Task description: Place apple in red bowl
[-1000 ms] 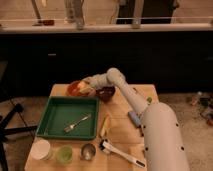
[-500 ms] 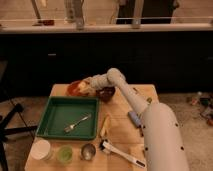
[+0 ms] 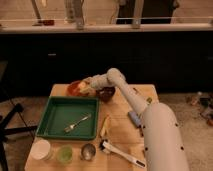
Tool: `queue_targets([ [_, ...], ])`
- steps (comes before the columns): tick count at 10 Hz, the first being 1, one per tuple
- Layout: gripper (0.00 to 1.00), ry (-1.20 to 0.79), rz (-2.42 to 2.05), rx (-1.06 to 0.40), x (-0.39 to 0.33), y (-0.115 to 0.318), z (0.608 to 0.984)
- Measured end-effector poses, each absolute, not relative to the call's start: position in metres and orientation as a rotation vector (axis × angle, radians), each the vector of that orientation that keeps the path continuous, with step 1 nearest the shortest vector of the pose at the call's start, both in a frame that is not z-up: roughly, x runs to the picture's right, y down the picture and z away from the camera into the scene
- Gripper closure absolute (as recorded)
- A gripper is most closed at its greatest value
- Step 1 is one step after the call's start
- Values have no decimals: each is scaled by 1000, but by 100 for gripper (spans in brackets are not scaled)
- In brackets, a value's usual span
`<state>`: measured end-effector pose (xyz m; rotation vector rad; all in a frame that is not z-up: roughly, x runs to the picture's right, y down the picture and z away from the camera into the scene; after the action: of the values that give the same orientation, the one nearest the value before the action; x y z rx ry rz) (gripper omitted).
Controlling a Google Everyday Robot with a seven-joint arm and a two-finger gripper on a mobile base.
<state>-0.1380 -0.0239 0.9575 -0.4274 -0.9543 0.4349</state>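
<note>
The red bowl [image 3: 75, 90] sits at the back left of the wooden table [image 3: 120, 132], orange-red and shallow. The apple [image 3: 83, 88], small and pale yellow, shows at the bowl's right side, right at the tip of my gripper [image 3: 87, 87]. The gripper reaches in from the right, low over the bowl's right rim, with the white arm stretching back over the table. I cannot tell whether the apple rests in the bowl or hangs just above it. Part of the bowl's right rim is hidden by the gripper.
A dark maroon bowl [image 3: 106, 93] stands just right of the red bowl, under the wrist. A green tray [image 3: 56, 120] holds a fork [image 3: 77, 123]. Along the front stand a white cup [image 3: 41, 149], a green cup [image 3: 64, 153], a metal cup [image 3: 88, 150] and a white-handled tool [image 3: 123, 153]. A yellowish strip [image 3: 105, 127] lies mid-table.
</note>
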Motion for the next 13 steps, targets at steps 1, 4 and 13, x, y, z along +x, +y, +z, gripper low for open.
queue_targets([
  [1, 99, -954, 435, -427, -138, -24, 958],
  [4, 85, -955, 435, -428, -138, -24, 957],
  [13, 34, -954, 436, -429, -138, -23, 958],
])
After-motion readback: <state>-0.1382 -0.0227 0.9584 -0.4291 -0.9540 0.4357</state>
